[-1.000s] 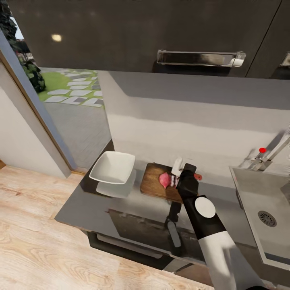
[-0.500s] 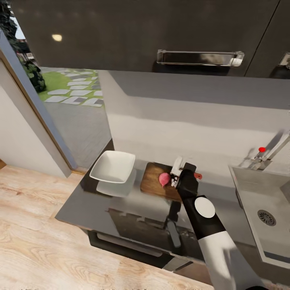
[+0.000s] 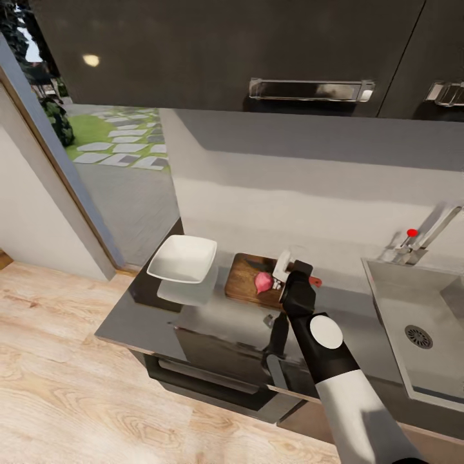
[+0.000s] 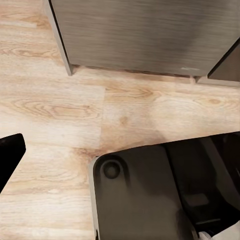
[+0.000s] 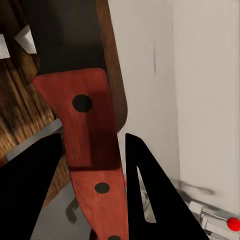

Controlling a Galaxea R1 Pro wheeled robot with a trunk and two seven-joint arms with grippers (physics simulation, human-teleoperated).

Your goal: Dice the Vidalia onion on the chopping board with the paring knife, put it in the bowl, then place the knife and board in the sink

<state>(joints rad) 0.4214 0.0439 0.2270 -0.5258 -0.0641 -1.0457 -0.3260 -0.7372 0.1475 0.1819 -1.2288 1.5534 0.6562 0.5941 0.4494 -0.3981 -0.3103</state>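
The dark brown chopping board (image 3: 245,283) lies on the grey countertop (image 3: 212,322), with the pinkish Vidalia onion (image 3: 263,281) on its right part. My right gripper (image 3: 288,269) hangs just right of the onion, shut on the paring knife. The knife's red handle end (image 3: 314,281) sticks out to the right. Its dark blade (image 3: 261,261) reaches along the board's far edge. In the right wrist view, my black fingers (image 5: 30,190) clamp the riveted red handle (image 5: 87,135) above the board (image 5: 15,110). The white bowl (image 3: 182,258) stands left of the board. The steel sink (image 3: 412,303) is at the right.
A chrome tap with a red knob (image 3: 412,232) rises behind the sink. Dark wall cabinets (image 3: 258,51) hang overhead. An open doorway to a garden path (image 3: 116,148) is at the left. The left wrist view looks down on wooden floor (image 4: 75,100) and my dark base (image 4: 145,195).
The whole view has shifted and shows more of the counter's front, so the camera moved. My right gripper stays beside the onion, holding the knife, with little relative movement.
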